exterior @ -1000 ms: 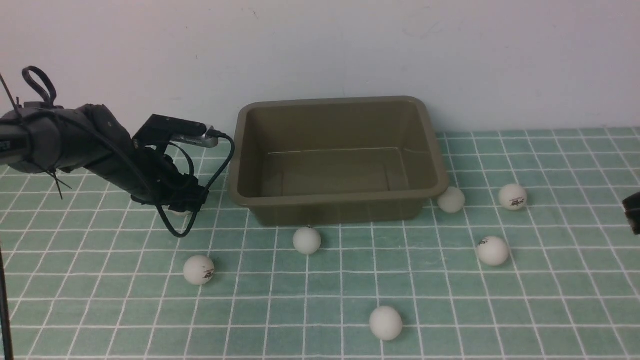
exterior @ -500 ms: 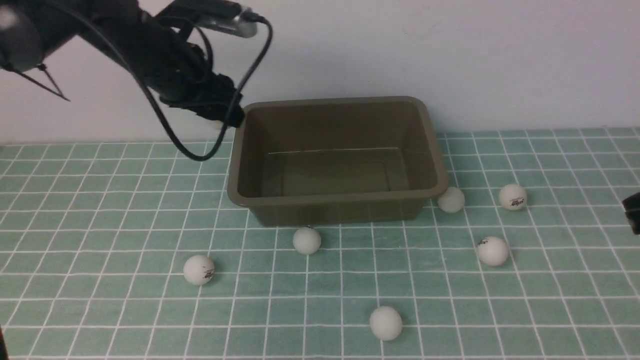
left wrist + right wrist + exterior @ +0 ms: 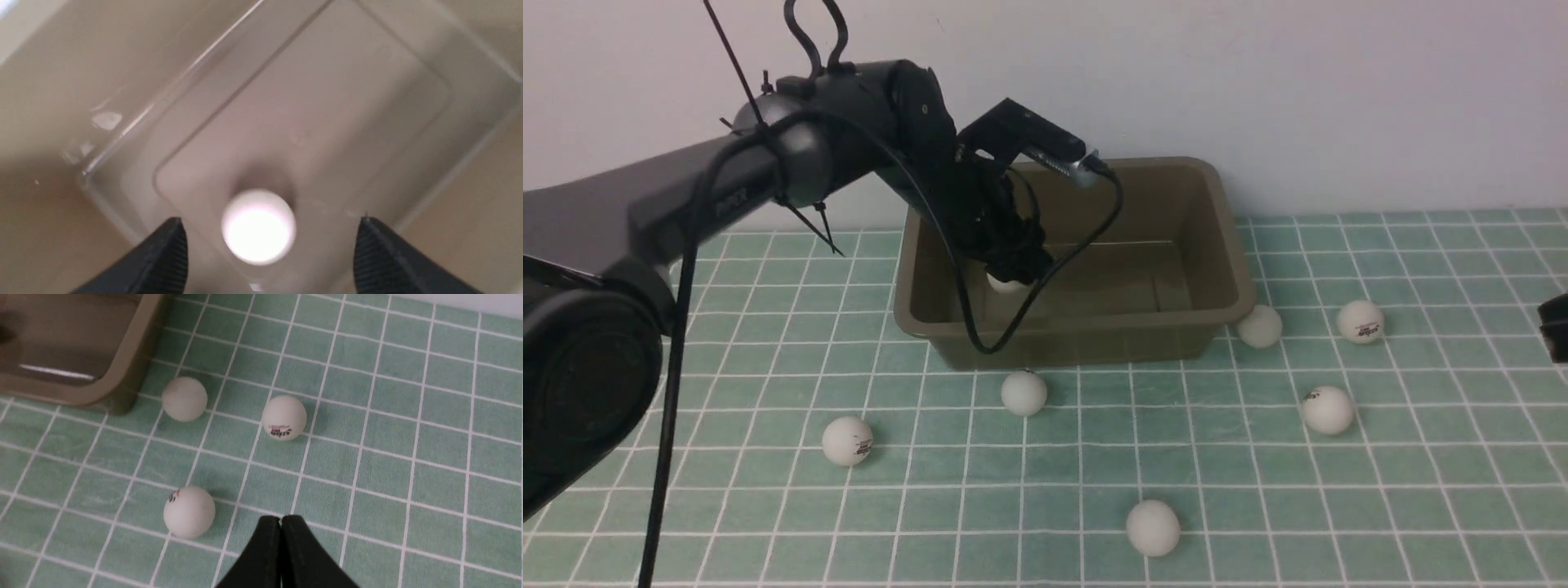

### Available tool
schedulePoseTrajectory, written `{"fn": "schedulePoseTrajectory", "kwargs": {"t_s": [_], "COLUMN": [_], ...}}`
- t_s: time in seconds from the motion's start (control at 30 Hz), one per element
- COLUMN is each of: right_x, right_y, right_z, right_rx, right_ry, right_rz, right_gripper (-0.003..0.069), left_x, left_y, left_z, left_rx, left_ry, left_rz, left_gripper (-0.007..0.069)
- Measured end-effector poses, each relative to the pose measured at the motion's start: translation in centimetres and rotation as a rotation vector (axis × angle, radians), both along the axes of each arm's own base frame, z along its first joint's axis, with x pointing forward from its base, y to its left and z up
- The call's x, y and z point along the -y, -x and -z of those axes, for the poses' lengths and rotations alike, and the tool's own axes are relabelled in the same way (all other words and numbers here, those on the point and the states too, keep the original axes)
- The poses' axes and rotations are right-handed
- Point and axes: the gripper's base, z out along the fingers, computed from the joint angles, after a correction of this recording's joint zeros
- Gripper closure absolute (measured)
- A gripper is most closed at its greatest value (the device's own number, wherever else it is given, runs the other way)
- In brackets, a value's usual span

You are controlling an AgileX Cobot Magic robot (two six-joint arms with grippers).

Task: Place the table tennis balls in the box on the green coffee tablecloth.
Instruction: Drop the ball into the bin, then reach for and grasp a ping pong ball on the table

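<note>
Ball [image 3: 258, 226]: seen loose inside box [image 3: 1086, 328], centre frame.
Left gripper [image 3: 269, 220]: spread wide, released.
Right gripper [image 3: 281, 518]: clenched.

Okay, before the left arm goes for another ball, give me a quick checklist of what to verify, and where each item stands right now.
1. Left hand open and clear of the ball: ok.
2. That ball inside the box: ok.
3. Ball settled on the box floor: cannot tell, it looks blurred.
4. Cable clear of the box rim: cannot tell.
5. All balls boxed: not ok, six more balls lie on the cloth.
6. Right hand ready to grab: not ok, shut.
</note>
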Motion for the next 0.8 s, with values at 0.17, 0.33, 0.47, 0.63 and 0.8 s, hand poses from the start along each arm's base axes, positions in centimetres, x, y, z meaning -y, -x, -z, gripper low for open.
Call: {"fn": "schedulePoseTrajectory", "kwargs": {"t_s": [0.17, 0.33, 0.47, 0.63, 0.8], "right_x": [0.6, 1.1, 0.5, -1.5, -2.4], "right_y": [-4.3, -10.2, -13.4, -16.3, -16.8], "right_z": [3.8, 5.9, 6.5, 8.4, 7.8], "right_rx": [-0.033, -0.056, -0.086, -0.158, -0.199], "right_ry": [-0.028, -0.066, -0.104, -0.126, -0.091], "right_rz": [0.066, 0.097, 0.095, 0.100, 0.065], "right_gripper": [0.0669, 0.0669, 0.0669, 0.0663, 0.0573], "left_x": [-1.0, -2.3, -3.0, -4.2, -5.9], "left_y": [1.5, 2.9, 4.6, 8.4, 13.1], "left_z": [-2.8, -6.6, -10.6, -15.1, -16.4], "left_rx": [-0.149, -0.113, -0.043, 0.017, 0.001], "left_ry": [-0.096, -0.152, -0.100, -0.036, -0.047], "left_rz": [-0.021, -0.076, -0.132, -0.149, -0.149], "left_gripper": [0.0138, 0.0217, 0.0268, 0.0272, 0.0272]}}
